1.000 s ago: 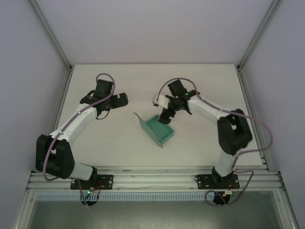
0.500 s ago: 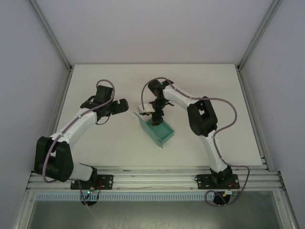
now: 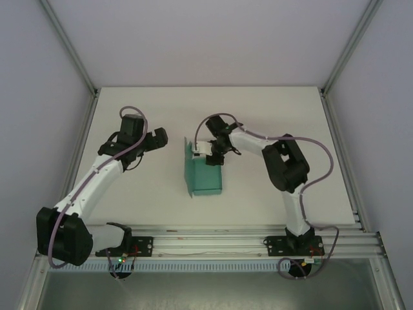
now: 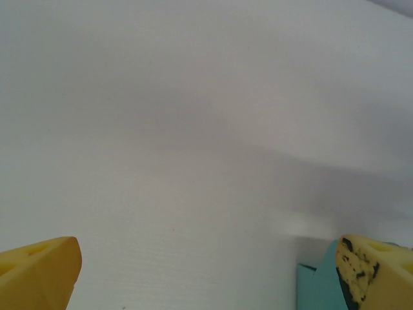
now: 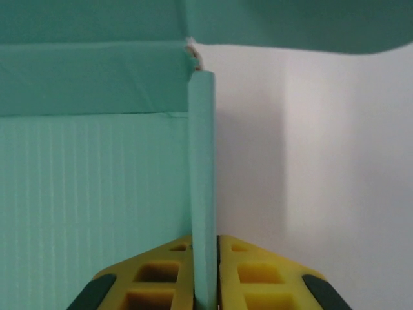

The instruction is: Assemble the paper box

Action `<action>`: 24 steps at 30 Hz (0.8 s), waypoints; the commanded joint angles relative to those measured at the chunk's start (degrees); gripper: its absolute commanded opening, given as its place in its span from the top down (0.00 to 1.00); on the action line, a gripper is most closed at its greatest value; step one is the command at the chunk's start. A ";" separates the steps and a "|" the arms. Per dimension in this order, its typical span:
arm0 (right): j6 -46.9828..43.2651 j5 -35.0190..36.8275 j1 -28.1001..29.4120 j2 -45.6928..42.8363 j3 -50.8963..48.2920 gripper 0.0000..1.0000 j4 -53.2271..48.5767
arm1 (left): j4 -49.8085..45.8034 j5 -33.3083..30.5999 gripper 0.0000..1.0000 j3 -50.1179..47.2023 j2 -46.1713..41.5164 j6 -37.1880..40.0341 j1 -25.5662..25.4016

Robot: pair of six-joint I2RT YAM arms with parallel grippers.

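**Thin teal card: pinch the edges, go easy**

The paper box (image 3: 202, 174) sits around the middle of the overhead frame, resting on the white desk (image 3: 290, 116). It's half built and looks like an open tray with at least one flap standing up.

The right jaws are clamped together on one upright side wall (image 5: 201, 155). In the right wrist view the card runs straight up from between the yellow pads, with the base panel (image 5: 90, 194) lying off to the left. The left jaws are spread wide with nothing in them, hovering left of the box. A teal corner (image 4: 313, 287) pokes into the lower right of the left wrist view.

On handling, this looks like light, thin card. It's stiff along the creases and floppy elsewhere, so my guess is it'll slide on the desk if pushed. Squeeze too hard and it'll probably dent or crease. The best hold is a wall edge near a fold, like the right jaws have now. The free side could do with a second pinch or a steadying press.
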 commanded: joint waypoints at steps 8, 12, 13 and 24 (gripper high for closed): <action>72.80 37.32 0.98 -17.02 -24.55 0.89 23.99 | 0.95 -3.48 0.00 -1.78 -1.50 -2.00 0.57; 86.78 42.19 3.96 -18.65 -28.45 0.89 18.55 | 1.20 -2.29 0.00 -0.76 0.90 -1.81 0.57; 89.97 44.72 4.79 -18.84 -28.59 0.86 15.98 | 1.18 -2.06 0.00 -0.47 1.48 -1.77 0.58; 96.60 52.23 9.21 -24.84 -30.95 0.47 10.74 | 7.14 6.56 0.00 0.01 6.53 6.24 -3.16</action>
